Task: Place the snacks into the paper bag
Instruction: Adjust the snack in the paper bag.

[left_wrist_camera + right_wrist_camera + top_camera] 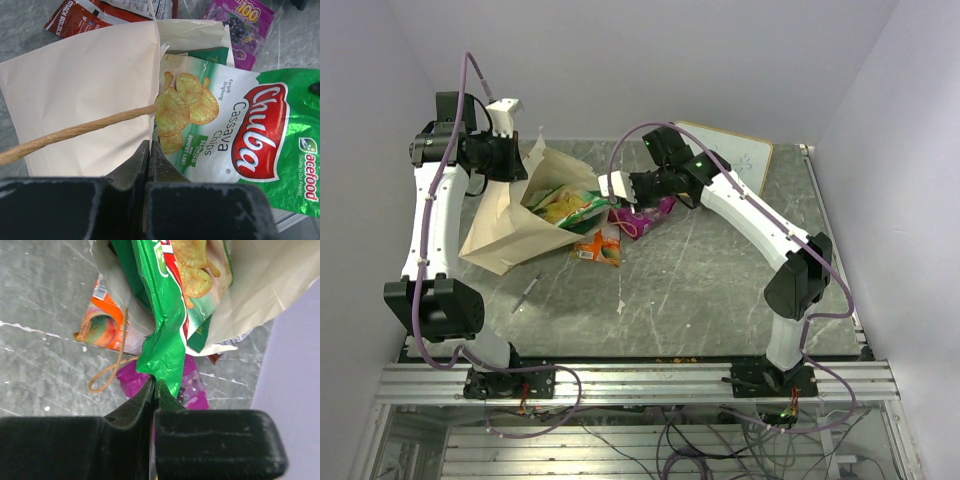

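The cream paper bag (505, 235) lies on its side at the left, its mouth facing right. My left gripper (520, 165) is shut on the bag's upper rim (85, 85) and holds the mouth open; its jaws (150, 145) meet on the paper edge beside a cord handle (75, 131). My right gripper (613, 187) is shut on the end of a green-and-white chips packet (568, 208), which lies partly inside the mouth (162, 340). An orange packet (599, 247) and a purple packet (650, 215) lie on the table just outside. A red packet (75, 15) shows beyond the bag.
A framed whiteboard (735, 155) leans at the back right. A thin pen (527, 293) lies on the grey table in front of the bag. A loose cord handle (112, 370) loops over the purple packet.
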You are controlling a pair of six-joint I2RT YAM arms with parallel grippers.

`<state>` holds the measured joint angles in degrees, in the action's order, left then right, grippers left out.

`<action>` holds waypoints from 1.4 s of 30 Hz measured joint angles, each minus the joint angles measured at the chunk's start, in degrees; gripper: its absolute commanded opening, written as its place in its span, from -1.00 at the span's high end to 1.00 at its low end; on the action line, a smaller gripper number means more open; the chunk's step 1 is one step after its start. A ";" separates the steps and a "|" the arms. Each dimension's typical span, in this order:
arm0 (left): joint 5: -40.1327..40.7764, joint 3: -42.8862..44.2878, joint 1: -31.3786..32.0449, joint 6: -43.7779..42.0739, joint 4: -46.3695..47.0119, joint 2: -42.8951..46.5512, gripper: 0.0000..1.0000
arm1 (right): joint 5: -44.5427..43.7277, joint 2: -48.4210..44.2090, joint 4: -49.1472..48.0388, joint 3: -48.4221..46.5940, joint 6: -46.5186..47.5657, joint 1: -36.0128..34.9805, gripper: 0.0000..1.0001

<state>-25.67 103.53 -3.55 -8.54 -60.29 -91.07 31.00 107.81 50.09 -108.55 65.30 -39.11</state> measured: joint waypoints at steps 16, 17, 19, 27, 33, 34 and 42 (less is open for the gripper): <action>0.15 0.00 0.00 0.00 0.00 0.00 0.86 | -6.75 1.05 -6.01 -2.36 16.39 0.04 1.00; 0.15 0.00 0.00 0.00 0.00 0.00 0.86 | -7.52 1.05 -6.34 -2.36 17.09 0.04 1.00; 0.15 0.00 0.00 0.00 0.00 0.00 0.86 | -9.35 1.05 -7.26 -2.25 18.60 0.04 1.00; 0.15 0.00 0.00 0.00 0.00 0.00 0.86 | -18.67 0.28 -12.44 5.66 21.77 0.04 0.94; 0.15 0.00 0.00 0.00 0.02 0.00 0.86 | -24.30 -0.09 -16.28 8.85 20.57 0.11 0.72; 0.15 0.00 0.00 0.00 0.02 0.00 0.86 | -24.85 -0.11 -17.03 8.87 20.00 0.13 0.68; 0.13 0.00 0.00 0.02 0.02 0.00 0.86 | -25.18 -2.05 -18.88 9.01 11.56 0.44 0.34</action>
<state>-25.54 103.53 -3.55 -8.51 -60.27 -91.07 5.82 105.75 31.20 -99.55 76.86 -38.68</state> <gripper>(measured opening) 0.075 0.282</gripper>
